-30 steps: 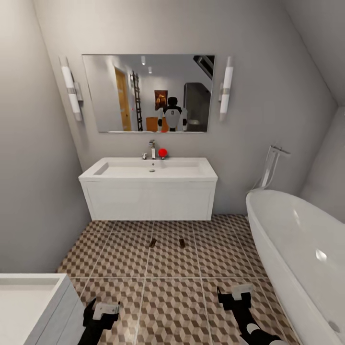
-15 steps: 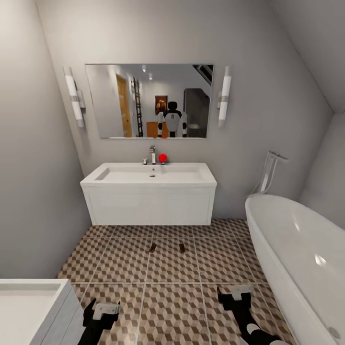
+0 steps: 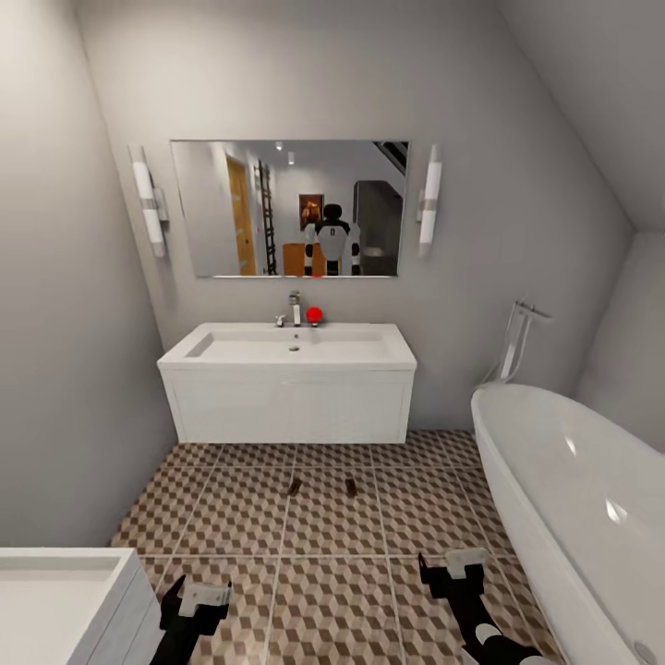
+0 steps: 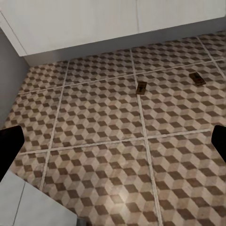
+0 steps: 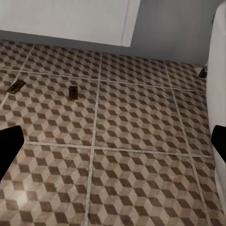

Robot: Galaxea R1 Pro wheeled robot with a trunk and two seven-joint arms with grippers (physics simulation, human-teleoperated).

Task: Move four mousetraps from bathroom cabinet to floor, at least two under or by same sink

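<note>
Two flat brown mousetraps (image 3: 294, 487) (image 3: 351, 487) on cube-patterned tile floor (image 3: 240, 517), seemingly wooden; left gripper (image 3: 189, 605) and right gripper (image 3: 453, 568) spread wide, empty.

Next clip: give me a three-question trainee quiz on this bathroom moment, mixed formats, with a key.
1. True or false: two mousetraps lie on the bathroom floor in front of the sink.
2. Multiple choice: what stands along the right side of the head view? A) a shower cabin B) a white bathtub C) a washing machine
3. Fill in: beside the faucet on the sink sits a small ____ object.

Key: 1 true; 2 B; 3 red.

Note for the trainee: the left pincer and right pincer each hang low over the tiles with nothing between their fingertips; both wrist views show the fingers spread wide.
</note>
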